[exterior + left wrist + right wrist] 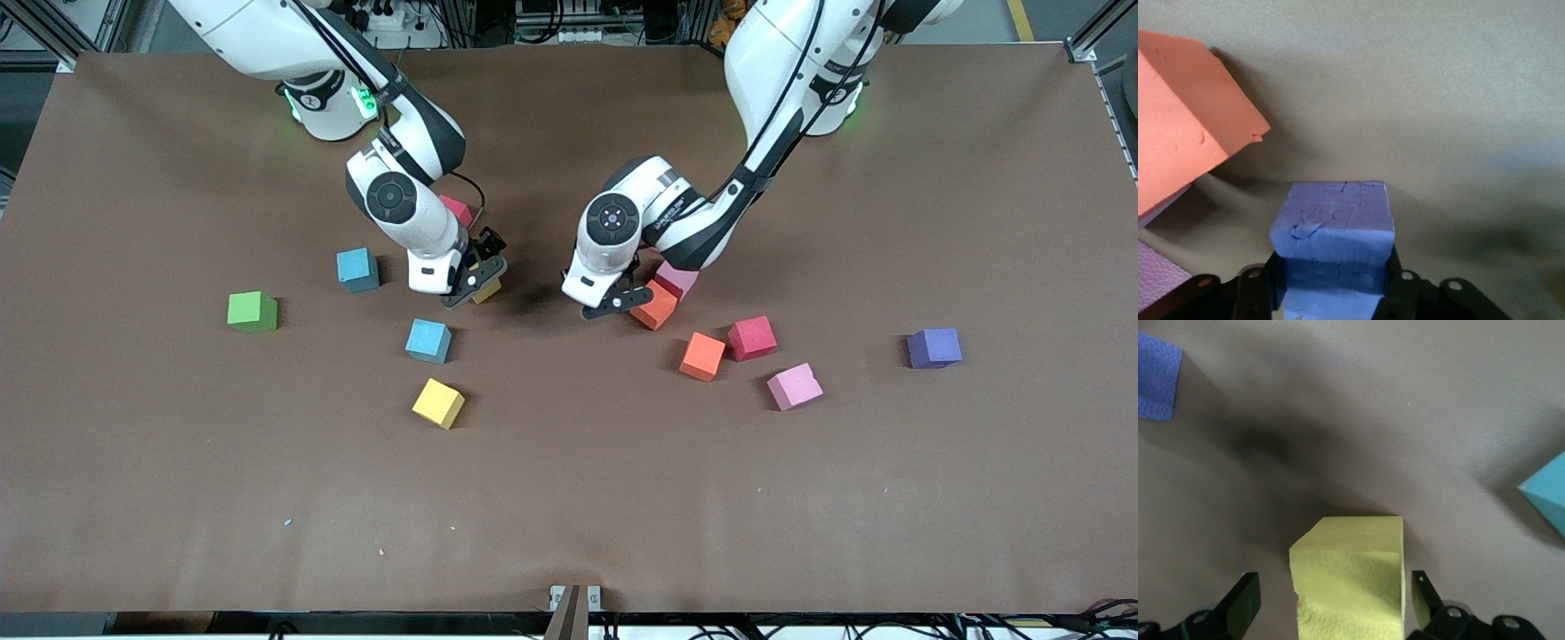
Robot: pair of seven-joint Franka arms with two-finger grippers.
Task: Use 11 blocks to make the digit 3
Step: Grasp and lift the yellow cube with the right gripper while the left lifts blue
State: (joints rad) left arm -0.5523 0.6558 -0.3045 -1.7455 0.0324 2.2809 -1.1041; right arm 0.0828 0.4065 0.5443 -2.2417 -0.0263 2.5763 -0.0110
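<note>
left gripper (pixel 613 300): low over mid-table, fingers closing on a purple-blue block (pixel 1332 227); the block sits between the pads, as the left wrist view shows.
right gripper (pixel 476 283): low over mid-table, fingers spread wide to either side of a yellow block (pixel 1350 577); gaps show on both sides, no grip.
blocks by left gripper: orange block (pixel 656 305) just beside the fingers; pink block (pixel 677 279) touching it, farther from the front camera.
left arm's end: orange (pixel 702 356) and red (pixel 752 338) blocks touching; pink block (pixel 794 386) nearer the camera; purple block (pixel 933 348) well apart.
right arm's end: two light blue blocks (pixel 357 269) (pixel 428 340); yellow block (pixel 437 403) nearest the camera; red block (pixel 457 210) partly hidden by the right arm.
green cube (pixel 252 311): alone, apart from the rest.
</note>
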